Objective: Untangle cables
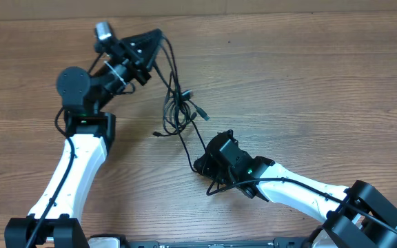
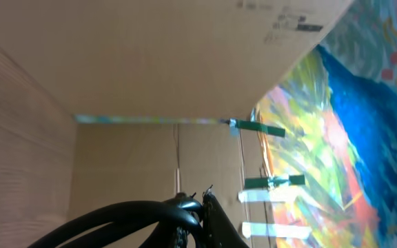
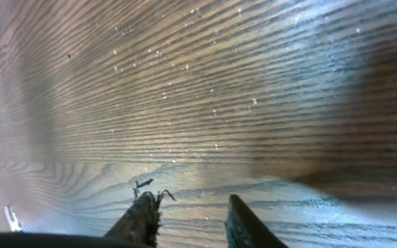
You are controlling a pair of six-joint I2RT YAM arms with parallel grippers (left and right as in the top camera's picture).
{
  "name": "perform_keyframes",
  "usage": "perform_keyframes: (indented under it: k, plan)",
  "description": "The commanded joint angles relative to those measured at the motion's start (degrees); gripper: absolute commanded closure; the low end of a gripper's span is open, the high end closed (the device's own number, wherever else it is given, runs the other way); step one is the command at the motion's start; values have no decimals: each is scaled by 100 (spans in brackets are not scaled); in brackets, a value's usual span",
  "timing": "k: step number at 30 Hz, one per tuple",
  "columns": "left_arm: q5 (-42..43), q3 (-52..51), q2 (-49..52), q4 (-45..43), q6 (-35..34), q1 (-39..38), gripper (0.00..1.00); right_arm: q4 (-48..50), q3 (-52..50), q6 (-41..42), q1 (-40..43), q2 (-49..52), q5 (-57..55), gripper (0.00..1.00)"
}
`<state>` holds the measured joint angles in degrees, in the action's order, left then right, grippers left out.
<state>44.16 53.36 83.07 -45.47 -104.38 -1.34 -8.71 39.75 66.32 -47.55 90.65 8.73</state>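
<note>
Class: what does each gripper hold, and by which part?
Left gripper seems to pinch the cables by a loop; the exact spot is unclear. Right gripper is open, holding nothing.

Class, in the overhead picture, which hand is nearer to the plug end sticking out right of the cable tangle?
Right. The right hand lies close to the plug end, on the robot's side; the left hand is farther off, beyond the cable tangle, far left.

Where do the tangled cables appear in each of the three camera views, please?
Overhead: cables at centre.
Left wrist: black curves at the bottom; cannot tell if cable.
Right wrist: a short strand low, left of centre.
Shared landmark: wood-grain table, overhead and right wrist.
</note>
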Motion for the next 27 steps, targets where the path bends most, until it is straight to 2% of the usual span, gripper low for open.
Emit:
perform_keyframes:
  k: [1,6,9,11,12,17,19,21,23,25,27]
  plan:
    - [225,188,-111,114,861,125,93,-138,-184,-11,-33,83,24,65]
    - [1086,188,-111,1532,2074,-94,93,74,-179,-39,15,76,28,61]
    - [1209,188,-111,3077,3386,-376,90,-22,-175,-81,190,61,33,39]
    - [1182,188,-111,3827,4135,-522,86,-201,-166,-81,339,13,31,31]
    - [1176,188,-111,4175,4542,-597,83,-306,-160,-94,415,-28,31,31]
    - [1073,188,-111,5606,6461,-922,60,-833,-136,-588,785,-516,22,26]
    - [479,188,-109,6461,6996,-1016,50,-1040,-136,-706,807,-804,-142,24]
    - [-428,188,-109,7191,7073,-1071,50,-1274,-136,-706,804,-1071,-382,24]
    - [-1687,188,-109,7980,6957,-1104,52,-1561,-136,-704,804,-1349,-640,24]
    - [-2730,186,-107,8677,6524,-1106,52,-1790,-138,-702,804,-1556,-855,24]
    - [-3370,175,-87,9154,5984,-1110,54,-1908,-138,-699,804,-1687,-981,24]
